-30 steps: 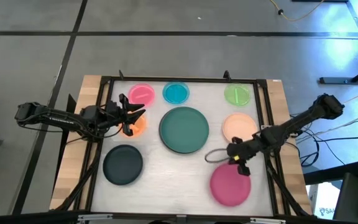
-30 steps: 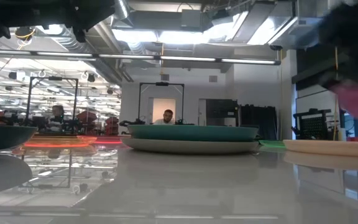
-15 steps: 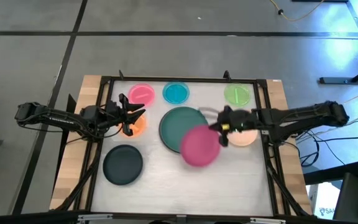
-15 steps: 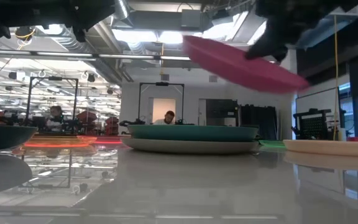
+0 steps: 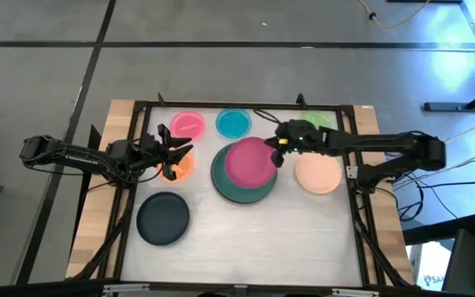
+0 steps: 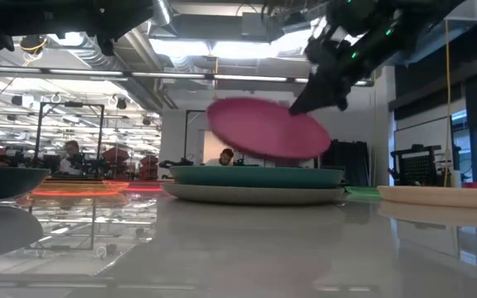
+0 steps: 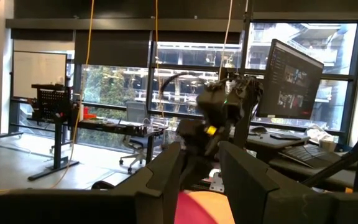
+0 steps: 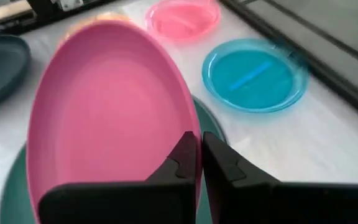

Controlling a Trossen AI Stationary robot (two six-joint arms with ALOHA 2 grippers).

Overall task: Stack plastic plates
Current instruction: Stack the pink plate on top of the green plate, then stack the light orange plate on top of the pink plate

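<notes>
My right gripper (image 5: pixel 277 151) is shut on the magenta plate (image 5: pixel 249 162), which hangs above the teal plate (image 5: pixel 242 183). In the low view the teal plate (image 6: pixel 255 175) rests on the grey plate (image 6: pixel 251 194). My left gripper (image 5: pixel 174 155) waits open over the small orange plate (image 5: pixel 185 168), partly hiding it. On the table lie the pink plate (image 5: pixel 188 125), the blue plate (image 5: pixel 234 124), the peach plate (image 5: pixel 317 175) and the black plate (image 5: pixel 162 218). The right arm partly covers the green plate (image 5: pixel 316 124). My right gripper pinches the magenta plate's rim (image 8: pixel 194 127) on its right-hand side between the two fingers (image 8: pixel 182 158), one on the upper face and one underneath. It comes from the table's right. The plate (image 6: pixel 267 128) is lifted clear and tilted above the teal plate.
A black frame (image 5: pixel 246 106) runs round the white table top. Bare table lies along the near side, between the black plate and the right edge (image 5: pixel 303 239). People and desks show in the room beyond the table.
My right gripper has carried the magenta plate from the near right part of the table toward the far left and higher. The plate now hangs tilted just over the teal plate. The left arm has kept still.
</notes>
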